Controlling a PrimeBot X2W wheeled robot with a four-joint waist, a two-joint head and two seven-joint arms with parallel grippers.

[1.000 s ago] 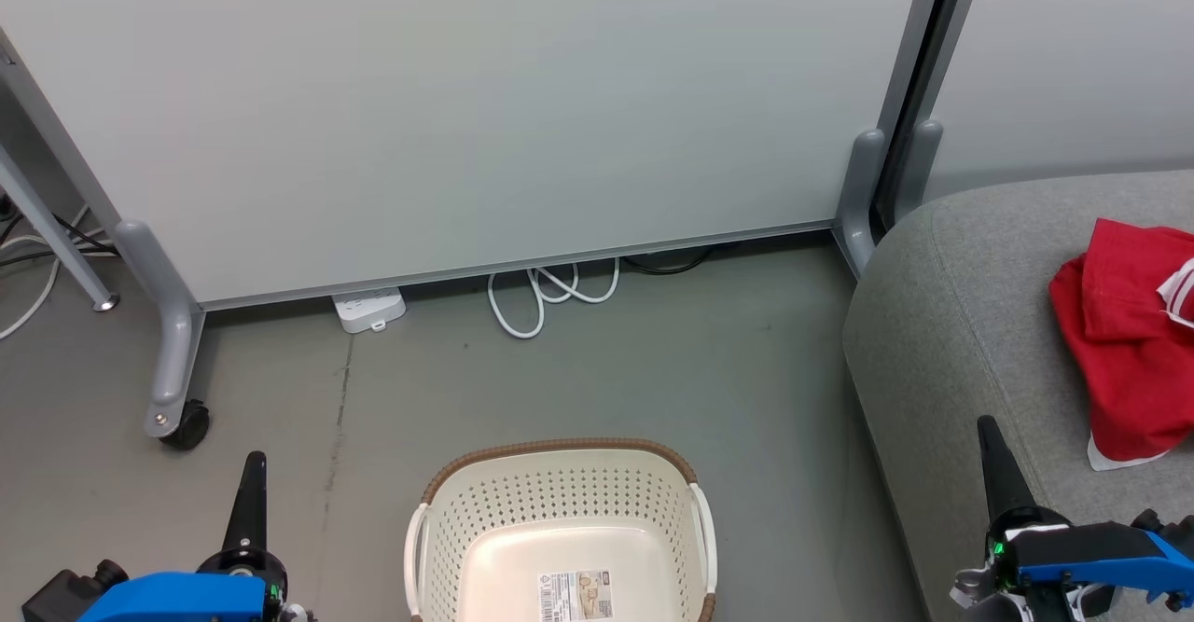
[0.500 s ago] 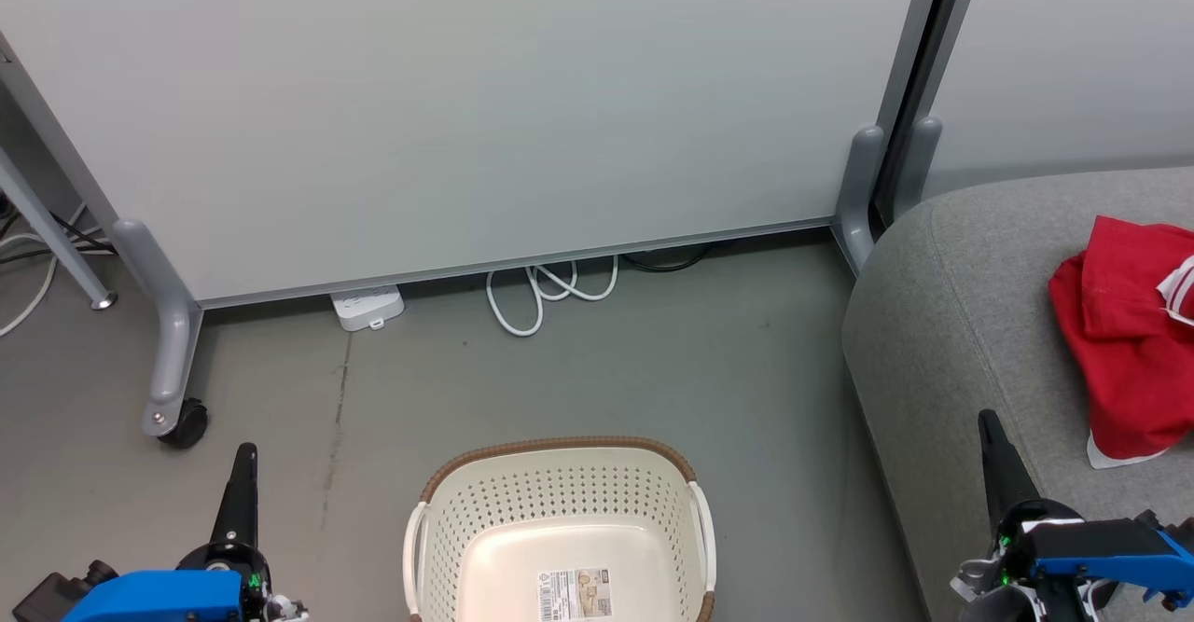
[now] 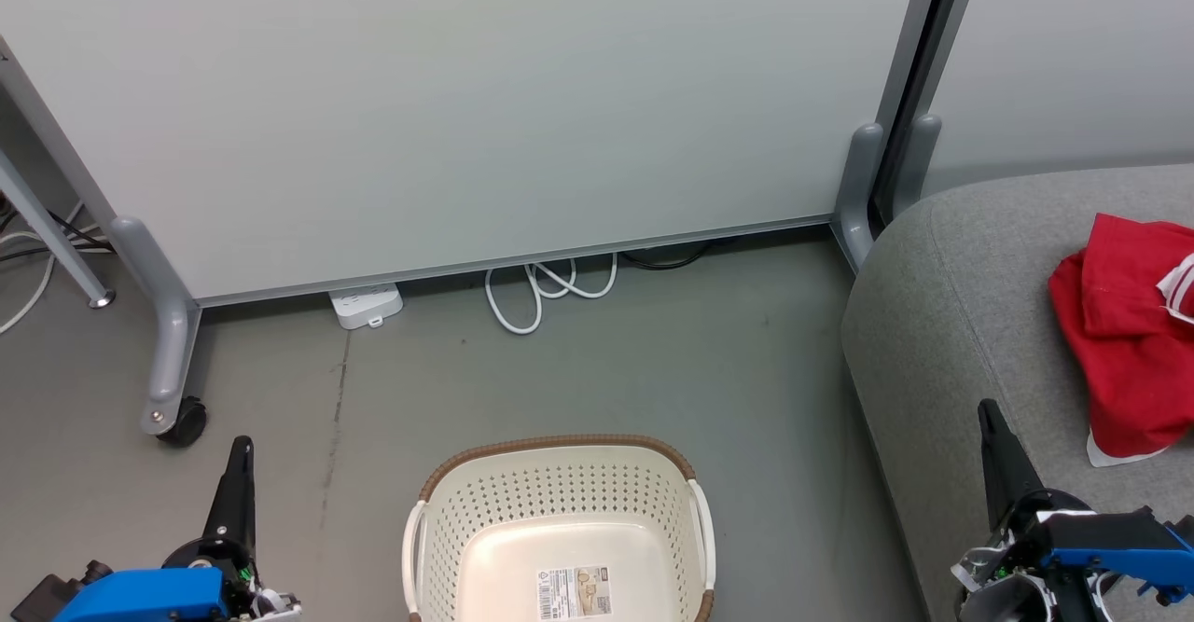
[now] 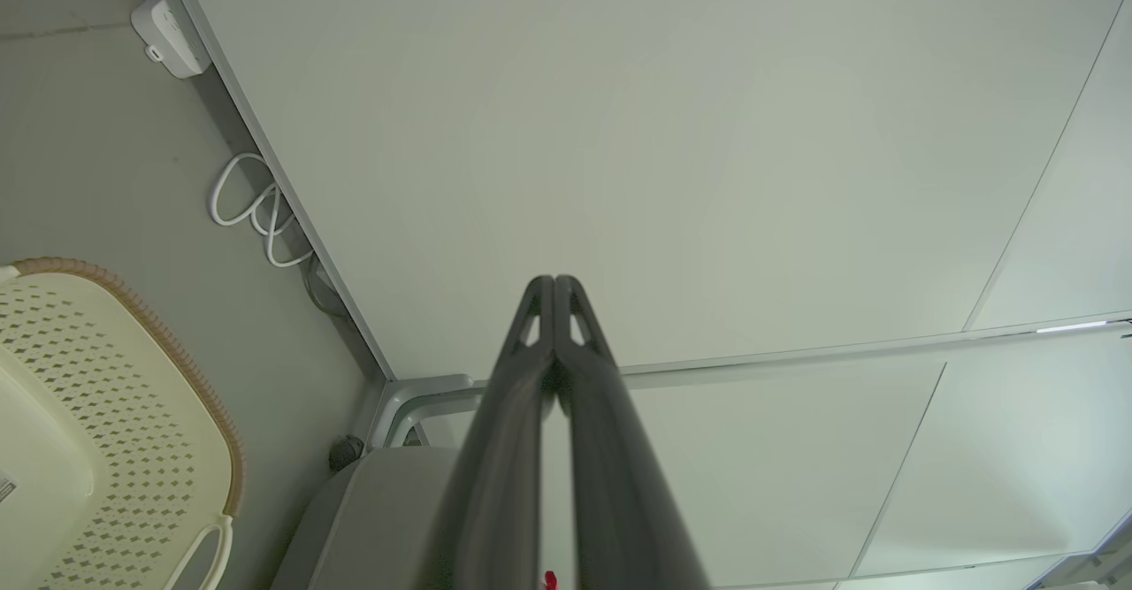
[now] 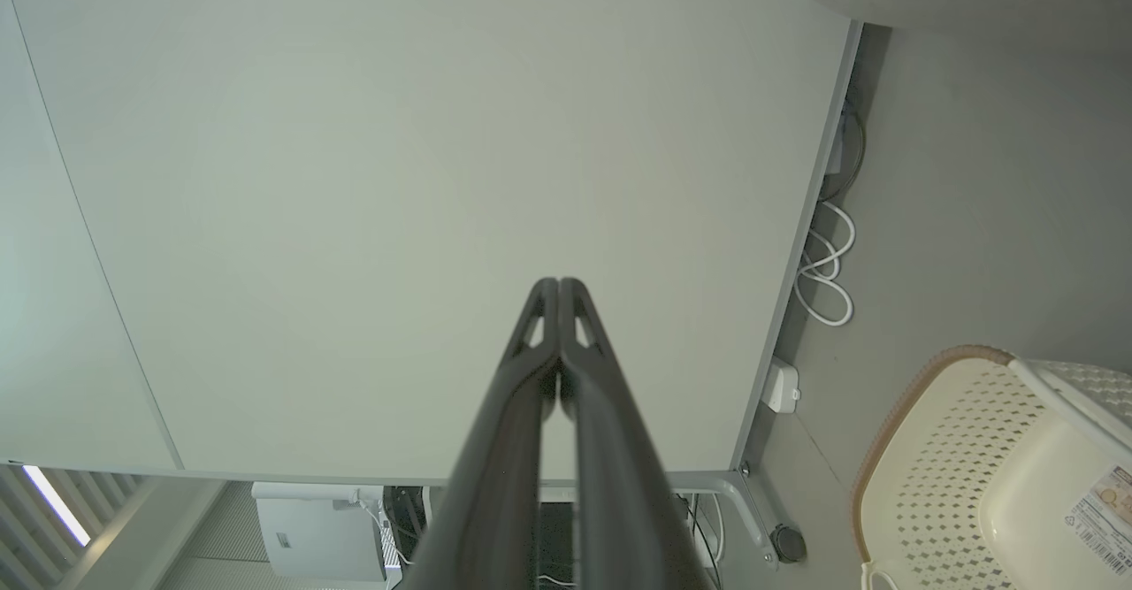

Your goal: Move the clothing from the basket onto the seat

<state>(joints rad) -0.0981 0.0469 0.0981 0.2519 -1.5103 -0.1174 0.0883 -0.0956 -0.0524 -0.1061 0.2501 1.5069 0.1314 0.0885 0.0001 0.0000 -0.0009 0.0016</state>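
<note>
Grey floor point(image 3: 606, 370) spreads out in front of you, closed off on the far side by a pale partition point(image 3: 466, 90) on grey feet. The foot at the left carries a black caster point(image 3: 187, 423). Under the partition's lower edge you can see a white power strip point(image 3: 366, 306) and, to its right, a looped white cable point(image 3: 536, 296).

Your basket point(image 3: 560, 443) stands on the floor on the near side, about midway between your two arms. It is cream with perforated sides and a brown rim, and its bare bottom shows a sticker point(image 3: 576, 594).

On the right you have the seat point(image 3: 951, 324), grey and round-edged, apart from the basket. The clothing point(image 3: 1129, 342) lies on top of it at the far right of the head view — a crumpled red heap with a bit of white striped trim and a white corner at its near end.

Your left gripper point(image 3: 241, 447) hangs over the floor to the left of the basket. In the left wrist view its jaws are closed, tip against tip. Your right gripper point(image 3: 987, 409) sits over the seat's near left part, short of the clothing, and its jaws are closed the same way — both point toward the partition.
</note>
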